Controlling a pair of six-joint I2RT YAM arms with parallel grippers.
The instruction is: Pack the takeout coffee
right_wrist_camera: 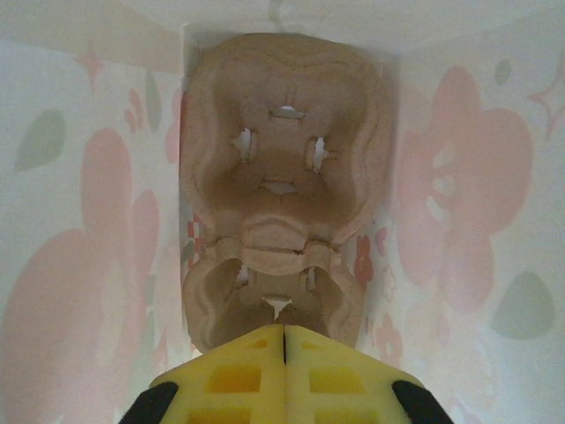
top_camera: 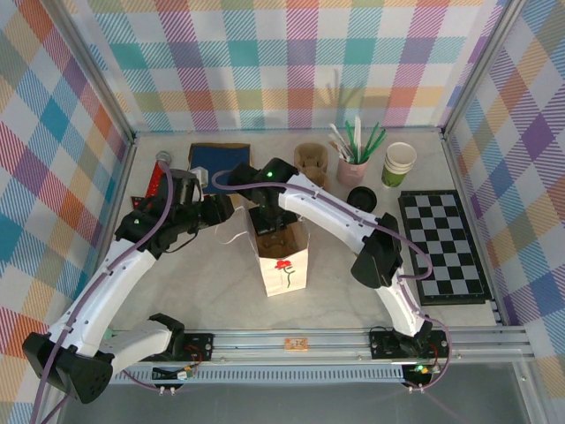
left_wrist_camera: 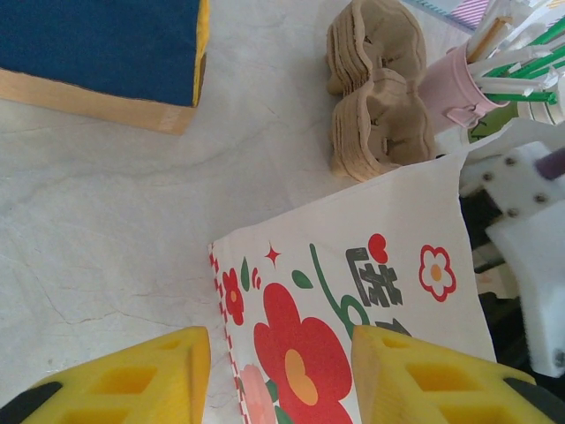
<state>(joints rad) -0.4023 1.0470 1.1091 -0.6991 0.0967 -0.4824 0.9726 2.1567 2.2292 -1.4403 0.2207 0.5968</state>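
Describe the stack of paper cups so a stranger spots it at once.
Start at the checkerboard mat on the right and look just past its far left corner. The stack of cups stands there, right of the pink holder full of straws. It alone is green and cream with an open top.

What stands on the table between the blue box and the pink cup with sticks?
A stack of brown pulp cup carriers, close beside the pink cup and farther from the blue box. The top external and left wrist views both show it.
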